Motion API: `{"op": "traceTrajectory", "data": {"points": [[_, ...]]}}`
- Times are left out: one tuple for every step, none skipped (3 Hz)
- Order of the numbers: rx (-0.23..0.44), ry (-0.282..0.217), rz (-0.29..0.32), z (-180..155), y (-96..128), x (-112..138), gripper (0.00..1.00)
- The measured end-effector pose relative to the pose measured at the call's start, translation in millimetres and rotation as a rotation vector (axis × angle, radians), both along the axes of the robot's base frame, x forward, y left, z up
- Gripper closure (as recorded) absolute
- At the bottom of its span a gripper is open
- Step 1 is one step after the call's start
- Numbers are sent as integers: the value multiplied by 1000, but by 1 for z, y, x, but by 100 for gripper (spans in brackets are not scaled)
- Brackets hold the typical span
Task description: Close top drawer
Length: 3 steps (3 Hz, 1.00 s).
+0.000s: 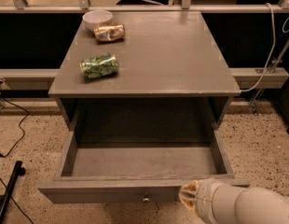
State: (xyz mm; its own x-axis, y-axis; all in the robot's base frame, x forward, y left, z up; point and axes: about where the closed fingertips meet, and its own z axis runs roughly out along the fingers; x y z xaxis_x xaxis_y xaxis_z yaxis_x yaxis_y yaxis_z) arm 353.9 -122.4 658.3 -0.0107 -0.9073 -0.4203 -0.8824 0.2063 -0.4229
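Observation:
The top drawer [135,162] of a grey-brown cabinet stands pulled far out toward me, and its box is empty. Its front panel [102,191] runs along the bottom of the view, with a small round metal knob [146,199] at its centre. My gripper [187,199] comes in from the lower right on a white arm [242,206]. Its tip sits at the drawer front, just right of the knob. The lower drawer fronts are out of view.
On the cabinet top [172,55] lie a green can, a brown can and a white bowl [97,17]. A speckled floor surrounds the cabinet. Cables [14,129] and a black stand leg [9,190] lie at the left. A rail runs behind.

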Motion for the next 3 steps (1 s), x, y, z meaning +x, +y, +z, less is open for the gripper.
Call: {"op": "traceTrajectory", "data": {"points": [[-30, -33, -41, -25, -15, 18, 100], [-45, -127, -73, -33, -35, 55, 100], [-44, -153, -65, -37, -38, 72, 100]]}}
